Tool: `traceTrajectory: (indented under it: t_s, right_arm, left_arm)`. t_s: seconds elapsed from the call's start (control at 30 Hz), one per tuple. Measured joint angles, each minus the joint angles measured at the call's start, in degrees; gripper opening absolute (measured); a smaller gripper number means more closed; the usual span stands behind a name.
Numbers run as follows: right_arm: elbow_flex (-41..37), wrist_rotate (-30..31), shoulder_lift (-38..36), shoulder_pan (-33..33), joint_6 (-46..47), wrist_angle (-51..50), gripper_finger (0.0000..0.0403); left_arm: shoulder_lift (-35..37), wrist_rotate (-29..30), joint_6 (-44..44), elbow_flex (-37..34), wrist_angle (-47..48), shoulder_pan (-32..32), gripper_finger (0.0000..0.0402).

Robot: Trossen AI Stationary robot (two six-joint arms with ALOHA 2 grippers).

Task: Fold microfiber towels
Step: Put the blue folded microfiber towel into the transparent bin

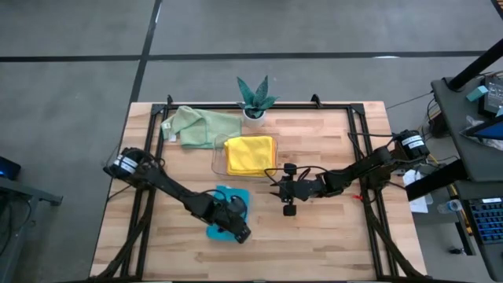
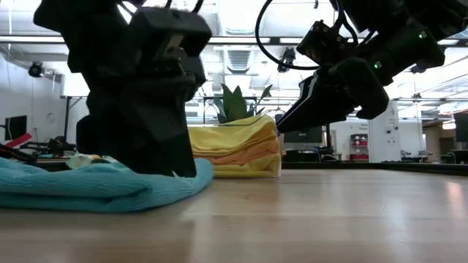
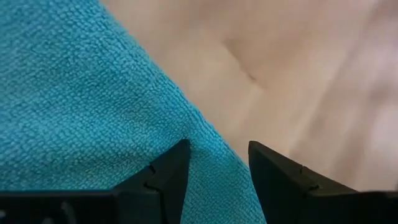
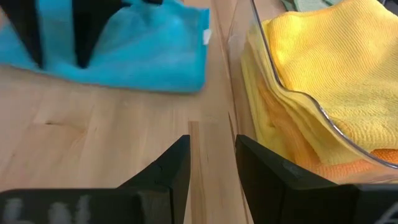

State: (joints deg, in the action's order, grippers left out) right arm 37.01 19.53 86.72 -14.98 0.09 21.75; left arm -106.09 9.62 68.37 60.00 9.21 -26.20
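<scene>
One desk [image 1: 330, 236], two arms, one clear tray [image 1: 218, 161], one plant [image 1: 254, 98] at the far edge. Towels seen: one pale green [image 1: 196, 126] crumpled near the far left corner; yellow [image 1: 250, 154] over orange [image 2: 245, 155] over yellow, folded, stacked in the tray, long axis parallel to the far edge; one teal [image 1: 224, 211] near the front edge, lying flat. Left gripper [image 3: 217, 180] down on the teal towel, jaws apart astride its edge. Right gripper [image 1: 288, 198] hovers beside the tray, jaws apart, empty.

No readable text, brand, number or sign shows in any view. The teal towel [image 4: 124, 50] carries a small white tag at one corner, but nothing on it can be made out.
</scene>
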Motion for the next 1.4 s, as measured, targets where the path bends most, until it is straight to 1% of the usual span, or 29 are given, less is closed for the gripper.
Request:
traceTrajectory:
  t_s: [0.13, 0.33, 0.8, 0.97, 1.1, 1.17, 1.27, 1.33, 1.4]
  right_arm:
    - [0.0, 0.0, 0.0, 0.0, 0.3, -0.2, 0.0118]
    - [0.0, 0.0, 0.0, 0.0, 0.4, -0.4, 0.0118]
    - [0.0, 0.0, 0.0, 0.0, 0.5, -0.5, 0.0118]
    - [0.0, 0.0, 0.0, 0.0, 0.8, -0.5, 0.0118]
    - [0.0, 0.0, 0.0, 0.0, 0.9, -0.5, 0.0118]
    - [0.0, 0.0, 0.0, 0.0, 0.9, -0.5, 0.0118]
    - [0.0, 0.0, 0.0, 0.0, 0.8, -0.5, 0.0118]
    - [0.1, 0.0, 0.0, 0.0, 0.8, -0.4, 0.0118]
    - [0.1, 0.0, 0.0, 0.0, 0.8, -0.4, 0.0118]
  left_arm:
    - [-1.4, -3.1, -5.5, 1.2, -4.0, -0.2, 0.0153]
    - [-1.0, -2.5, -10.5, 3.0, -5.3, -0.2, 0.0153]
    - [-0.8, -2.3, -10.8, 3.4, -5.2, -0.2, 0.0153]
    - [-0.6, -7.0, -10.3, 3.4, -5.3, -0.2, 0.0153]
    - [-0.5, -12.8, -10.2, 3.7, -5.2, -0.4, 0.0153]
    - [-0.3, -14.4, -10.3, 3.9, -5.4, -0.8, 0.0153]
    - [0.0, -12.9, -10.4, 3.5, -5.5, -0.9, 0.0153]
    - [0.0, -8.3, -10.5, 3.2, -5.1, -0.9, 0.0153]
    - [-0.2, -1.5, -10.5, 3.2, -5.2, -0.5, 0.0153]
